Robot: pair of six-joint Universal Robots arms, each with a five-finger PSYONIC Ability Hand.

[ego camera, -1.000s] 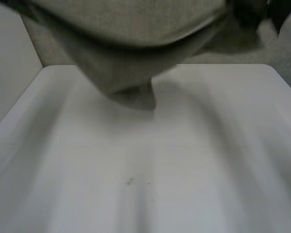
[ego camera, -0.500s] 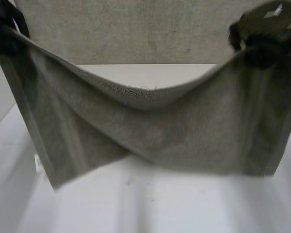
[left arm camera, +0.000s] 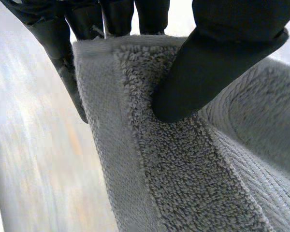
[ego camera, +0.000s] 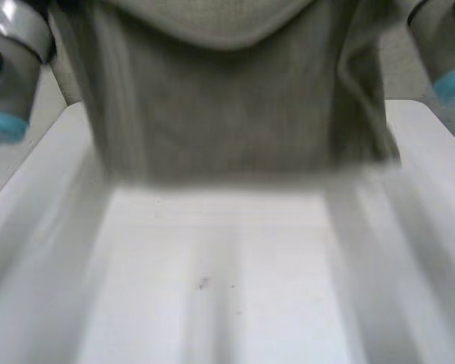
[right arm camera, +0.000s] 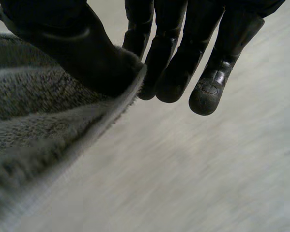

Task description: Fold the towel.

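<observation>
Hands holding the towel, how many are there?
2. The left hand pinches the towel at its edge, between thumb and fingers. The right hand pinches another edge of it the same way.

white table (ego camera: 303,296); small dark specks (ego camera: 203,283) on it
</observation>
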